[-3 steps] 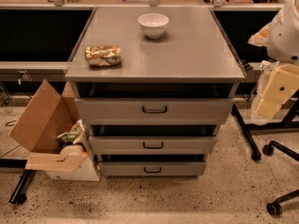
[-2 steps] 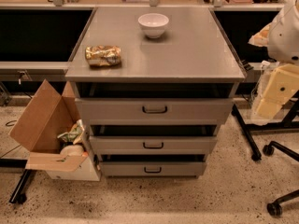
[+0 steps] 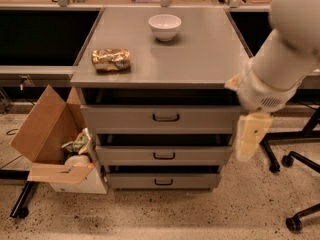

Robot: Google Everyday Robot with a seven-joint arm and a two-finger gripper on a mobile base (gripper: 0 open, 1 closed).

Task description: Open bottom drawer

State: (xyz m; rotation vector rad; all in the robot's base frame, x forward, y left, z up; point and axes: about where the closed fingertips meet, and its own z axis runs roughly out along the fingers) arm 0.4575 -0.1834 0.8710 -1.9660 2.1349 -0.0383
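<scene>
The grey cabinet (image 3: 200, 59) has three drawers. The bottom drawer (image 3: 130, 180) is the lowest and narrowest front, with a small dark bar handle (image 3: 163, 182) at its centre; a dark gap shows above it. The middle drawer (image 3: 125, 155) and the top drawer (image 3: 120, 118) sit above it. My white arm (image 3: 285, 59) comes in from the upper right. My cream-coloured gripper (image 3: 251, 136) hangs down beside the cabinet's right front corner, level with the middle drawer, up and to the right of the bottom drawer's handle. It holds nothing that I can see.
A white bowl (image 3: 164, 26) and a crumpled snack bag (image 3: 111, 59) lie on the cabinet top. An open cardboard box (image 3: 47, 134) with rubbish stands on the floor left of the drawers. Black wheeled chair legs (image 3: 295, 159) stand to the right.
My arm has swung in from the right edge toward the cabinet's right front corner, and the gripper now hangs closer to the drawers. The drawers, bowl and bag have not moved.
</scene>
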